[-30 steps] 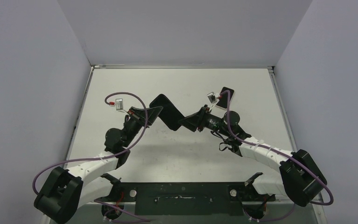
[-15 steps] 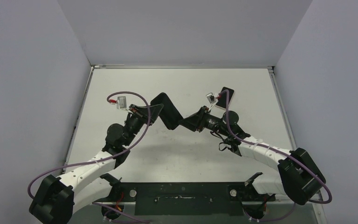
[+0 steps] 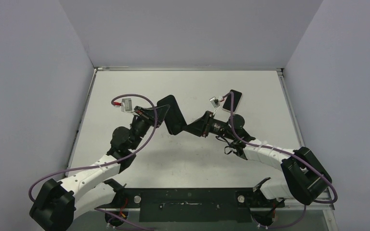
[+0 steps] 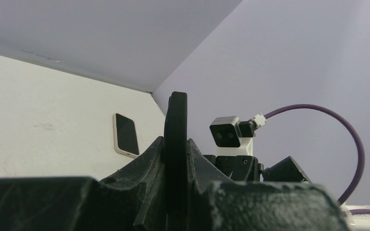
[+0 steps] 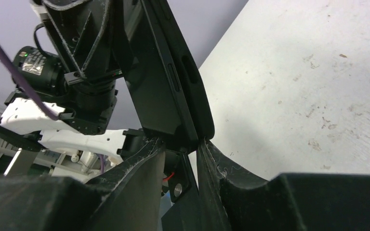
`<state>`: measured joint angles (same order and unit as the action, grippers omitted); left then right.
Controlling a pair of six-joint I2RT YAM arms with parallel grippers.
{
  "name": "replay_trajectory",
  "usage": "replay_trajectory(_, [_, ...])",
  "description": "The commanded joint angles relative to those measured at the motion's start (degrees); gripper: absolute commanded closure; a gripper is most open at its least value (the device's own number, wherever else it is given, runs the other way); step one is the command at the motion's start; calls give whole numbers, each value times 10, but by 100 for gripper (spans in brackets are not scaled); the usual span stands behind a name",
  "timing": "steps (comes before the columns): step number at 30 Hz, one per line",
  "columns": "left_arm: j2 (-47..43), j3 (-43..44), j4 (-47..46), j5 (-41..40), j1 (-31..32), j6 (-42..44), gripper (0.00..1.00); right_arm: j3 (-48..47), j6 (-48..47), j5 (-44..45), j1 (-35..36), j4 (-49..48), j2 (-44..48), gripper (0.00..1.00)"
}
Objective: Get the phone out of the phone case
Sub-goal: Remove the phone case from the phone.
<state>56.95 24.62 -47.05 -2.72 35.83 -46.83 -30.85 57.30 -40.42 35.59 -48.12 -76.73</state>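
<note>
over table (image 3: 183, 161), left pincer (image 3: 159, 114) clamps case, right pincer (image 3: 190, 127) still closing on it.

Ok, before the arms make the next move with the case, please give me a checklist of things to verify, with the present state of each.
1. The left gripper is shut on the case: ok, its fingers press both faces.
2. The right gripper is shut on the other end of the case: not yet, it is still closing.
3. The case is held off the table: ok.
4. The phone lies flat on the table, outside the case: ok.
5. The case is empty inside: cannot tell, only its edge and back show.
6. The purple cable of the right arm is clear of the phone: cannot tell, it crosses the phone in the top view.
</note>
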Motion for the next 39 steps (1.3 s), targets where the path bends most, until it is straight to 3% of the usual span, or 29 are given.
replay_trajectory(1, [50, -47, -2, 125, 23, -78, 100, -35, 49, -51, 19, -281, 22, 70])
replay_trajectory(7, [81, -71, -115, 179, 27, -180, 100, -40, 81, -57, 8, -346, 4, 71])
replay_trajectory(17, [54, -63, -76, 167, 40, -161, 100, -65, 84, -62, 8, -357, -22, 74])
replay_trajectory(25, [41, -58, -60, 154, 31, -134, 100, -54, 97, -76, 3, -364, -27, 89])
replay_trajectory(33, [37, -66, -71, 174, -9, -136, 61, -35, 126, -62, -29, -339, -37, 100])
replay_trajectory(39, [16, -77, -86, 206, -63, -142, 46, -31, 177, -67, -53, -361, -55, 100])
